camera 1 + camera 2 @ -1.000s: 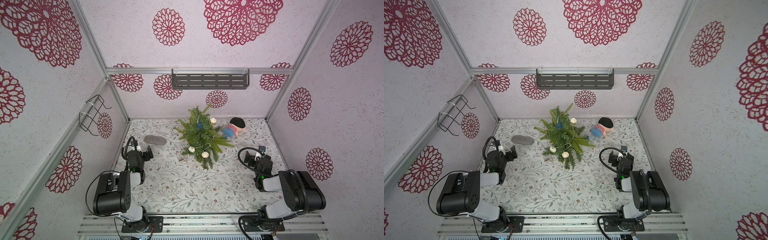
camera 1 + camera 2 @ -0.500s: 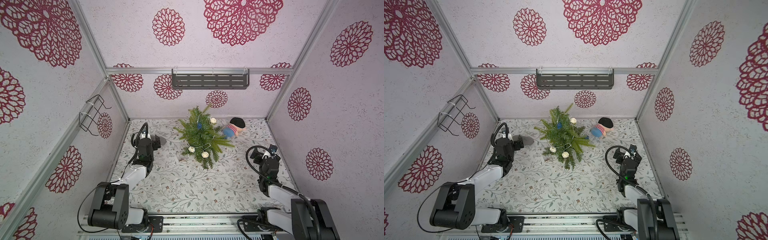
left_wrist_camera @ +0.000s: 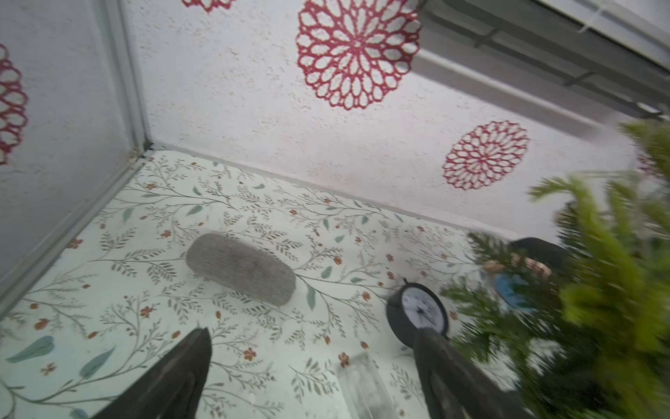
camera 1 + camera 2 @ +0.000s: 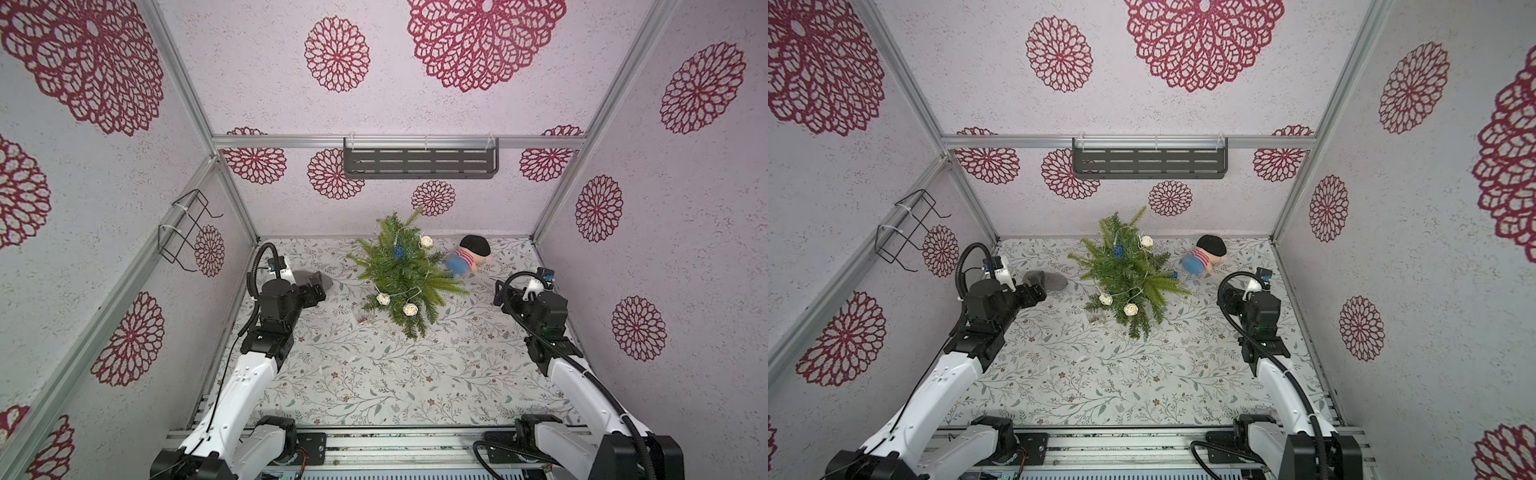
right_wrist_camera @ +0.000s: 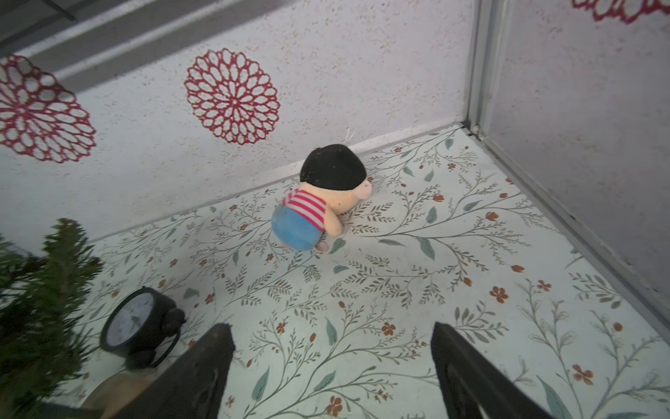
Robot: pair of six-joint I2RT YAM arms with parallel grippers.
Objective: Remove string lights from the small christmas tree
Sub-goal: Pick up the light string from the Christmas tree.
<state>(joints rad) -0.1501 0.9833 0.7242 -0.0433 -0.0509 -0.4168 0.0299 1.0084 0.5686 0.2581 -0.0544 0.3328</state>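
Reading left gripper (image 3: 311, 332) as spread wide, nothing gripped; same for right gripper (image 5: 331, 326). Flanking small christmas tree (image 4: 405, 270), which sits between the two and well apart from both, probably for a two-handed unwrap. Seeing string lights (image 4: 410, 308) looped through the branches, clear box (image 3: 362, 384) lying low just ahead of left gripper, lights the likely first grab. Ignoring plush doll (image 5: 315, 203) ahead of right gripper

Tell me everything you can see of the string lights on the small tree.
The string lights are a thin pale wire carrying small woven balls; three cream ones and a blue one show in both top views. The wire winds through the branches of the small green artificial pine tree, from near its top to its lower boughs. A small clear box lies on the table beside the tree.
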